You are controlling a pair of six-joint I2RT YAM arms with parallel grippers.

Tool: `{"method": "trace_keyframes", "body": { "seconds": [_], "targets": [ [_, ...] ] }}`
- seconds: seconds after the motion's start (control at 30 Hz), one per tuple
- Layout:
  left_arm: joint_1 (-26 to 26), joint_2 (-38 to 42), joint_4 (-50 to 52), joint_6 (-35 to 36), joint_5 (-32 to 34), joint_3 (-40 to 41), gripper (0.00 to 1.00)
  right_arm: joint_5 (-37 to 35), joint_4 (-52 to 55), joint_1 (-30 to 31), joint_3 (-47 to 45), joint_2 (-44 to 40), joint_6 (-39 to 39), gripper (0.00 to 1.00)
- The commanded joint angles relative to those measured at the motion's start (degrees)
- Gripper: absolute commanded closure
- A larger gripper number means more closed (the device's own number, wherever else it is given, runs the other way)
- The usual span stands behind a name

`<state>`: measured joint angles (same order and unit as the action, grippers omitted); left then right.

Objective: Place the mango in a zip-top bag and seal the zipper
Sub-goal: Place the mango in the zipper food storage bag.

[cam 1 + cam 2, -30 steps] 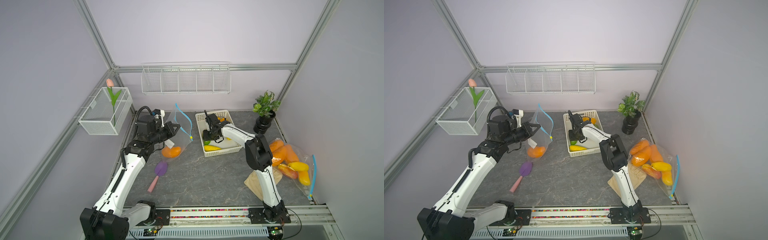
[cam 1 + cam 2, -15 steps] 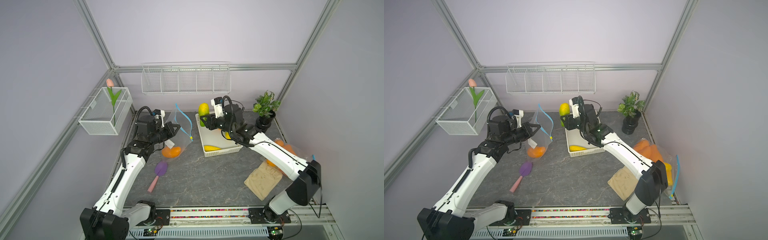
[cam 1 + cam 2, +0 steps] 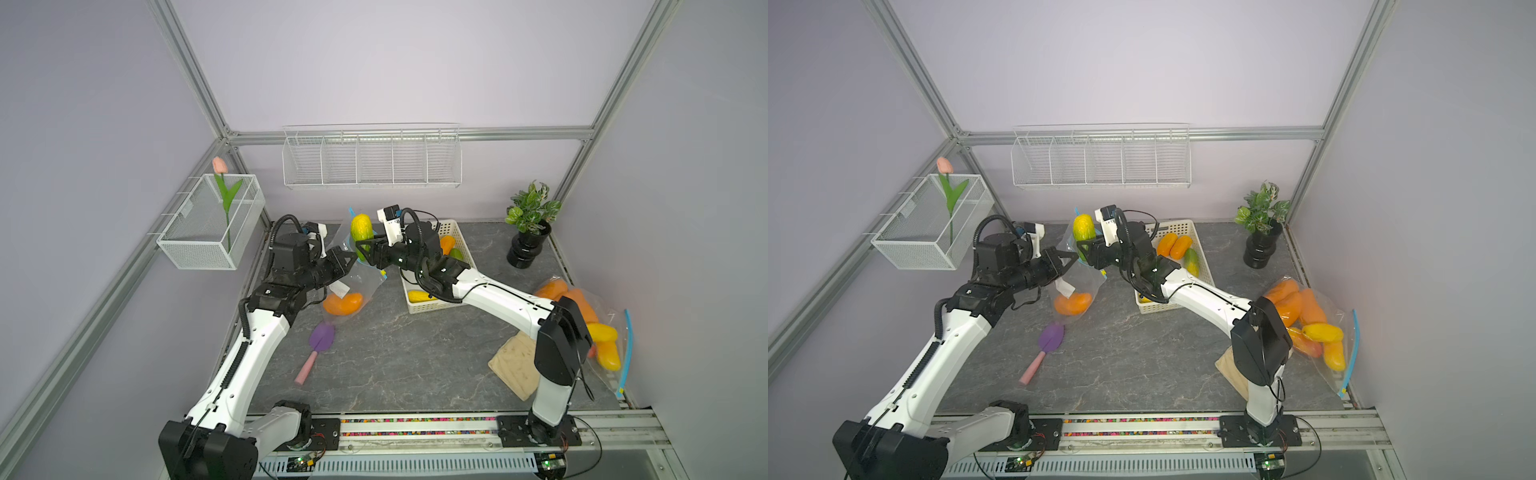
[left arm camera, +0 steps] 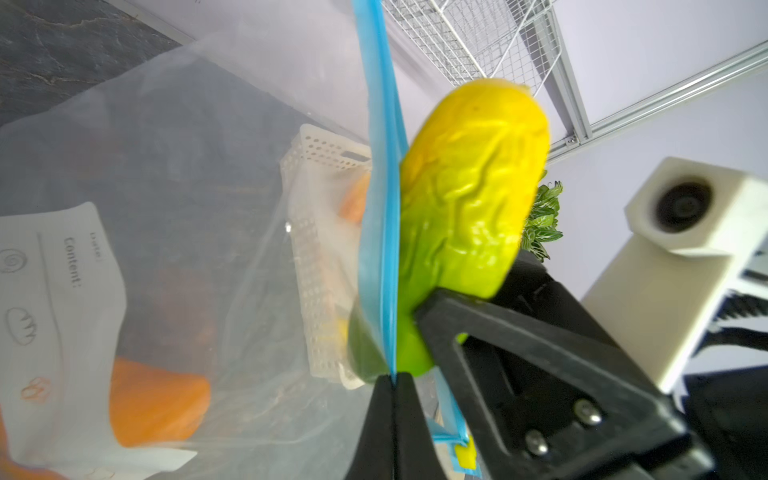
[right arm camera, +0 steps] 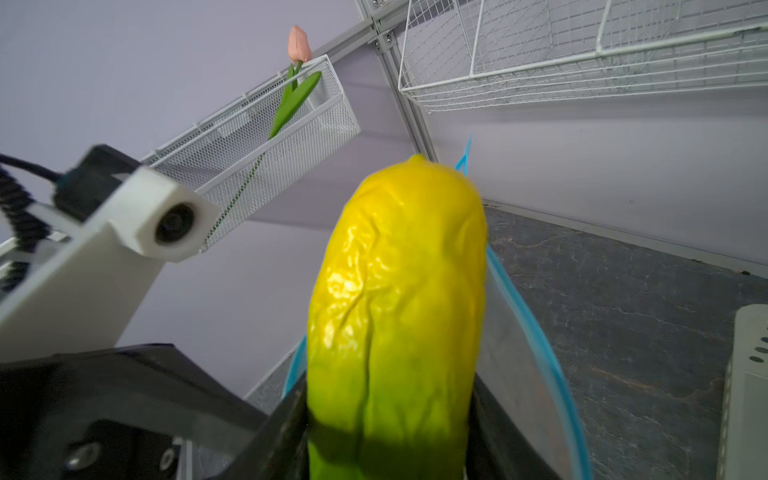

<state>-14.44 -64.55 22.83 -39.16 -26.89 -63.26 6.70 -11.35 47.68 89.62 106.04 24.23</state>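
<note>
Grey tabletop [image 3: 395, 353], near back edge: R gripper [image 3: 362, 248] clamps mango [image 3: 360, 226] by its green end, fruit upright at zip-top bag [image 3: 365, 282] mouth. L gripper [image 4: 392, 380], pressed shut, pinches bag's blue rim [image 4: 380, 208] (orange fruit [image 3: 344, 303] inside).

The yellow-green mango [image 5: 395, 299] stands upright with its yellow end up, its skin wrinkled and glossy. The right gripper [image 3: 365, 249] clasps it round the green lower end, and it sits against the blue zipper strip at the mouth of the zip-top bag [image 4: 187, 158]. The bag is clear plastic with a white label. It hangs with its mouth open from the left gripper [image 4: 392, 380], which pinches the zipper rim, and an orange mango [image 3: 343, 303] lies in its bottom.
</note>
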Motion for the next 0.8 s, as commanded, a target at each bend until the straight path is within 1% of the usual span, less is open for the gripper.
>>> {"method": "trace_keyframes", "body": {
  "seconds": [0.0,0.03,0.13,0.17,0.27,0.37,0.4,0.43,0.5,0.53,0.63,0.67,0.7,0.77],
  "targets": [
    [-0.2,1.7,-0.7,1.0,0.1,-0.8,1.0,0.0,-1.1,0.4,0.4,-0.9,-0.3,0.36],
    [-0.2,1.5,-0.3,1.2,0.1,-1.2,1.0,0.3,-0.4,0.3,0.5,-1.0,-1.0,0.3],
    [-0.1,1.4,0.5,1.8,0.3,-2.0,1.0,0.1,0.3,0.1,-0.4,-2.2,-2.0,0.15],
    [-0.1,1.4,0.8,2.1,0.3,-2.1,1.0,0.1,0.6,0.0,-0.7,-2.8,-2.5,0.13],
    [0.1,1.7,1.6,2.9,0.9,-2.5,1.0,-0.2,3.1,-1.2,-1.5,-5.9,-2.9,0.12],
    [0.3,1.7,2.5,3.8,1.3,-2.8,1.0,-0.2,13.2,-4.4,-1.9,-11.2,-3.6,0.13],
    [0.3,1.7,2.7,4.1,1.3,-2.8,1.0,-1.5,18.9,-5.4,-2.1,-13.3,-4.5,0.13],
    [0.4,1.7,2.8,4.4,1.4,-2.7,1.0,-4.8,23.9,-6.4,-3.4,-15.4,-5.3,0.13],
    [0.4,1.6,2.4,4.6,1.4,-2.4,1.0,-9.4,29.5,-9.0,-7.8,-19.2,-5.1,0.09],
    [0.3,1.5,2.0,4.7,1.2,-2.3,1.0,-10.6,31.6,-10.9,-10.0,-20.6,-4.4,0.09],
    [0.4,1.1,1.3,4.5,0.6,-2.1,1.0,-14.9,39.7,-15.1,-10.8,-19.7,-3.5,0.11],
    [0.4,1.2,1.4,4.6,0.7,-2.1,1.0,-16.8,42.5,-15.8,-9.7,-18.2,-3.4,0.13],
    [0.3,1.4,1.6,4.6,0.9,-2.0,1.0,-19.1,45.3,-16.6,-8.5,-16.2,-3.2,0.18],
    [0.3,1.9,1.8,4.8,1.3,-1.7,1.0,-21.9,49.0,-18.1,-5.7,-11.9,-3.2,0.2]
  ]
}}
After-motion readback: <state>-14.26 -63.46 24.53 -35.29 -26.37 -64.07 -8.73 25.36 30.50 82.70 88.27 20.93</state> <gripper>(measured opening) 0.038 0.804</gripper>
